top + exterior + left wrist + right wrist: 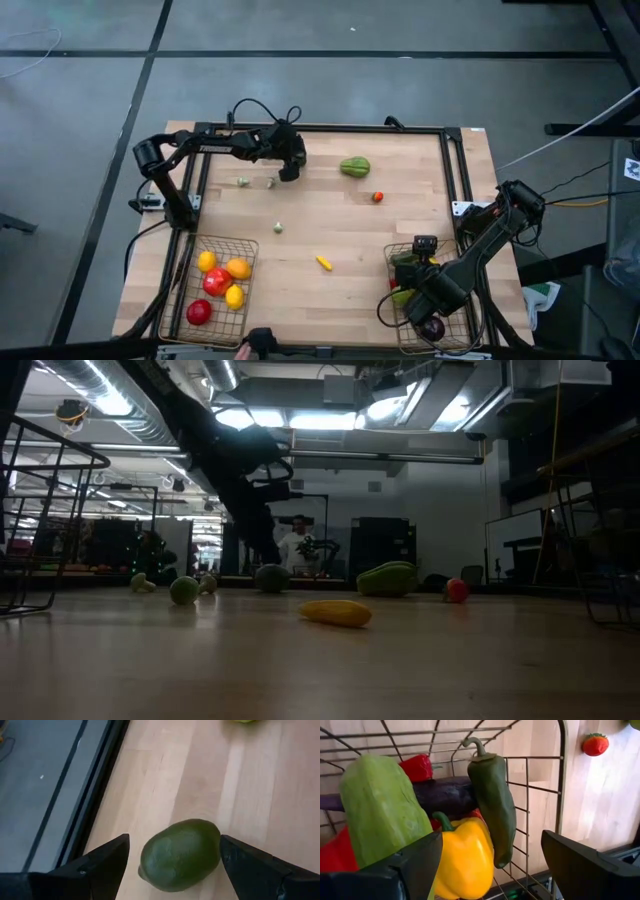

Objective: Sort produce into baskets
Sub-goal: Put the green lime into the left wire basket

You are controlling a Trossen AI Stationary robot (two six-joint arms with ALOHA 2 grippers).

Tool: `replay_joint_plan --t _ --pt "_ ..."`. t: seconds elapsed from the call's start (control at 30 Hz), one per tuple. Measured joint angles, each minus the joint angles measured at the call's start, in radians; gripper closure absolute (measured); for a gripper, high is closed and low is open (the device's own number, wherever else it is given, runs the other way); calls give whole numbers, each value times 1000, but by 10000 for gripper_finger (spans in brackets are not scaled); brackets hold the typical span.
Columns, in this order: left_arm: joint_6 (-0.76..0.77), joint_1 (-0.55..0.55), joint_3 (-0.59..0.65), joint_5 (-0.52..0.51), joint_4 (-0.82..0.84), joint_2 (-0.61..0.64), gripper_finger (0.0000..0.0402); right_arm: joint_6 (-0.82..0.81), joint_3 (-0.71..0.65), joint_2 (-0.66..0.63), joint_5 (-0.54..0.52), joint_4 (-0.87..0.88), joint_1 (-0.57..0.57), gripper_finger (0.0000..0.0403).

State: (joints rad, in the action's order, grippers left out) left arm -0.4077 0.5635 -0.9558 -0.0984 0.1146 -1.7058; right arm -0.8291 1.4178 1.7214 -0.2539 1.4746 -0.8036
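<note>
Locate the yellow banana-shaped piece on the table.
In the high view, the yellow piece lies on bare wood between the two baskets, nearer the right one.

Pretty standard lab space: grey concrete floor, exposed silver ducts overhead, bright ceiling lights, person standing way back.

Apart from one word, no readable text, labels, brand names, numbers or signs appear in any of the four views. A pale marking on the upper link of the left arm, toward the upper left of the overhead picture, reads "TROSSEN".
</note>
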Motion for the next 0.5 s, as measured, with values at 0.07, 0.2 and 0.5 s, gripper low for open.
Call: replay_joint_plan --t 0.07,0.2,0.5 --pt "28 4 0 6 0 0 96 0 0 0 0 -8 0 65" --pt "117 8 0 13 -8 -21 96 0 0 0 0 -10 0 65" --pt "229 15 1 15 -46 -56 96 0 0 0 0 -15 0 65"
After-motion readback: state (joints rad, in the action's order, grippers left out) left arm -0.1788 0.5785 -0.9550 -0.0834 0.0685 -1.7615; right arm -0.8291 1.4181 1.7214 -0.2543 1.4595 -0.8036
